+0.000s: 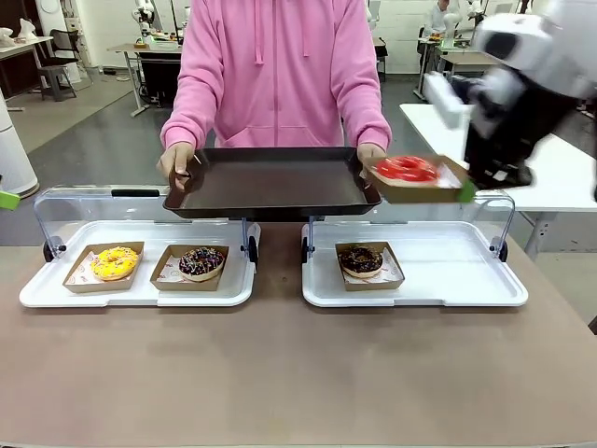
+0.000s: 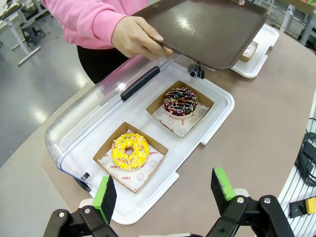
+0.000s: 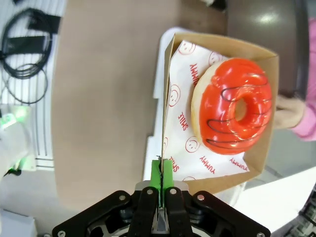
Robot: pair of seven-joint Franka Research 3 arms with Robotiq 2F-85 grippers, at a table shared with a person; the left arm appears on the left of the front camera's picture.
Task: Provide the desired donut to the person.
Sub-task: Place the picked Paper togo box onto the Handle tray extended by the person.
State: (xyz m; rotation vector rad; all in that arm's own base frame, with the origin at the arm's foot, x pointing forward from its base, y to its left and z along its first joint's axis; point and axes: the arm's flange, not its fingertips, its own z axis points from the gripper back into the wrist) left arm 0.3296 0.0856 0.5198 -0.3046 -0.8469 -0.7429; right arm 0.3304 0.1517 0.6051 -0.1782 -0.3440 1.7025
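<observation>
1. Front view: my right claw (image 1: pixel 466 190) was blurred, grip hard to read; the person's (image 1: pixel 278 65) hand was partly hidden behind the box (image 1: pixel 417 190).
2. Right wrist cam: pads (image 3: pixel 156 174) pinched together on box wall, red donut (image 3: pixel 236 112) inside, by dark tray (image 3: pixel 261 19).
3. Left claw (image 2: pixel 164 190) gaped apart above yellow donut (image 2: pixel 130 150), holding nothing.
4. Brown table (image 1: pixel 280 373); lab room behind.

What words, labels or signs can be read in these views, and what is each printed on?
"YUMMY": on the paper liner under the red donut in its cardboard box.
"SMILE": same liner, among smiley-face signs.
"YUMMY", "SMILE": on the second liner, under the yellow donut.
Print on the third liner, under the chocolate donut: too small to read.
</observation>
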